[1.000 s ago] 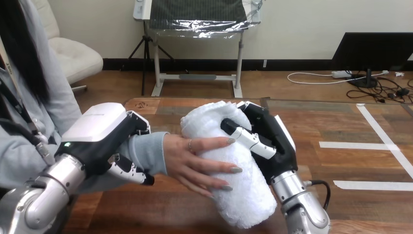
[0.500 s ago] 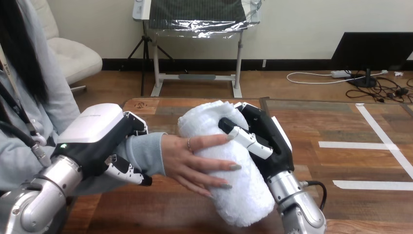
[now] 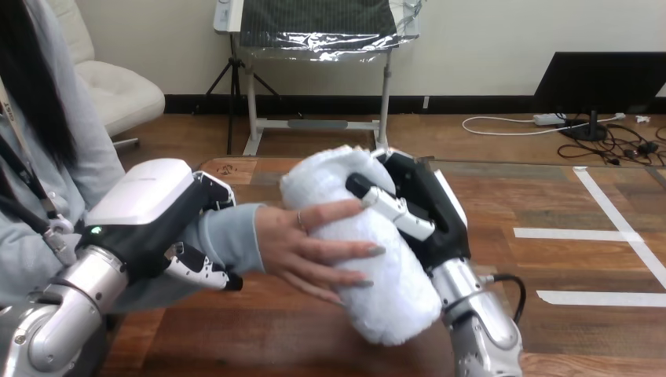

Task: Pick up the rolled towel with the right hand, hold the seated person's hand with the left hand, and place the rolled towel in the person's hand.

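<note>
Rolled towel [image 3: 393, 302]: fingers of the right hand [image 3: 428, 206] curl round its far side; the person's hand [image 3: 310, 247] lies loosely along its near side; the left hand [image 3: 145, 208] curls round the sleeved wrist [image 3: 228, 239]; released now, it could roll off.

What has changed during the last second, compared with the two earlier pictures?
The right hand, still curled round the rolled towel, has carried it a little to the left, further into the person's hand, whose fingers lie across it. The left hand has also drifted slightly left. It still grips the person's wrist. Nothing was let go or newly taken.
</note>
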Action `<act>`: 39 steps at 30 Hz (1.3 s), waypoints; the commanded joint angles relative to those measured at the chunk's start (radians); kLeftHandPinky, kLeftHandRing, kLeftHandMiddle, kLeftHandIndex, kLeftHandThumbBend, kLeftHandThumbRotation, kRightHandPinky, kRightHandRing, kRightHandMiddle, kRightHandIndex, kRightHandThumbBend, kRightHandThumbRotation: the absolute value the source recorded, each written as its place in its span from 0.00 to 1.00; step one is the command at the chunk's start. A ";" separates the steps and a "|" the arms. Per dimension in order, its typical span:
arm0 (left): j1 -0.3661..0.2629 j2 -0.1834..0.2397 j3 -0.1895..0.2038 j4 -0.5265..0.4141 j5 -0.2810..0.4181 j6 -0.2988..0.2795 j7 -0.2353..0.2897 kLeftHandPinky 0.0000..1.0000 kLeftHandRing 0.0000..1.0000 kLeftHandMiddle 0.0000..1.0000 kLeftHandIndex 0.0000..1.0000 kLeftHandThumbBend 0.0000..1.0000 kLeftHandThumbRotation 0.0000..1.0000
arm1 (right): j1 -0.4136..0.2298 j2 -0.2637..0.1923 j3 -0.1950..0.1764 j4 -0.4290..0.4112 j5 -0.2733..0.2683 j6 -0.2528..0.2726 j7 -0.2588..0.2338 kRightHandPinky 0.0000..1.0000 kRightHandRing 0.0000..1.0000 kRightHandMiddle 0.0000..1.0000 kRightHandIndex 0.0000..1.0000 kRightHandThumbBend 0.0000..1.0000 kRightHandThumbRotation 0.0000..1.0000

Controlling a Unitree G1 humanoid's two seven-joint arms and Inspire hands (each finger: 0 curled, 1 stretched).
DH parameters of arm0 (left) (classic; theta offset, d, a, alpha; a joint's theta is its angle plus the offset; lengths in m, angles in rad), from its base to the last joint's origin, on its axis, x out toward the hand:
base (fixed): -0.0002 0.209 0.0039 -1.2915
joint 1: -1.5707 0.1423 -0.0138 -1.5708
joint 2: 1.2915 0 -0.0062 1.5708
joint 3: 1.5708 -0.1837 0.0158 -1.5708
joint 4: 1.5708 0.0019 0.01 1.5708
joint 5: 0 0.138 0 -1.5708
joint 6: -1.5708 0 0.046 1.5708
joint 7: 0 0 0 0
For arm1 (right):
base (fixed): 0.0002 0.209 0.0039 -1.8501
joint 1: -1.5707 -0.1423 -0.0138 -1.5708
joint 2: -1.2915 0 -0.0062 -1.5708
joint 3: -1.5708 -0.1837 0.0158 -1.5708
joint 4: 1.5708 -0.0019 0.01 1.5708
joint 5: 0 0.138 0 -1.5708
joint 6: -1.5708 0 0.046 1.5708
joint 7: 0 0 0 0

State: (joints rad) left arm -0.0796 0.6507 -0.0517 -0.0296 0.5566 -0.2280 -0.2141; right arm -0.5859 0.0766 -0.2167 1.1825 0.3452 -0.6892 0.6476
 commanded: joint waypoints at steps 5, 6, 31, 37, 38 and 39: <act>-0.064 -0.010 0.029 -0.093 -0.020 -0.047 0.044 0.37 0.41 0.47 0.50 0.88 0.09 | -0.094 0.032 0.069 0.023 -0.115 0.005 -0.018 0.44 0.51 0.55 0.56 0.64 0.00; -0.061 -0.011 0.030 -0.095 -0.018 -0.043 0.043 0.38 0.42 0.47 0.51 0.88 0.10 | -0.093 0.025 0.075 0.023 -0.129 0.001 -0.030 0.45 0.52 0.56 0.58 0.65 0.00; -0.018 0.012 0.027 -0.076 0.022 -0.029 0.037 0.74 0.77 0.81 0.83 1.00 0.30 | -0.084 -0.103 0.116 0.014 -0.330 -0.024 -0.188 0.91 0.84 0.81 0.94 0.61 0.54; -0.004 0.015 0.028 -0.051 0.026 -0.045 0.043 0.78 0.82 0.84 0.86 1.00 0.36 | -0.084 -0.129 0.120 0.007 -0.344 -0.018 -0.185 0.94 0.88 0.84 0.96 0.67 0.66; -0.003 0.015 0.028 -0.049 0.026 -0.045 0.043 0.79 0.83 0.85 0.87 1.00 0.37 | -0.084 -0.131 0.121 0.007 -0.344 -0.018 -0.185 0.95 0.88 0.84 0.96 0.68 0.68; 0.001 0.016 0.028 -0.043 0.024 -0.048 0.043 0.79 0.83 0.85 0.87 1.00 0.37 | -0.083 -0.137 0.121 0.005 -0.345 -0.022 -0.181 0.95 0.88 0.85 0.96 0.69 0.69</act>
State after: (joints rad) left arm -0.0746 0.6507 -0.0376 -0.0879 0.5739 -0.2618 -0.1962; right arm -0.6095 -0.0557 -0.1224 1.1882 0.0192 -0.7125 0.4571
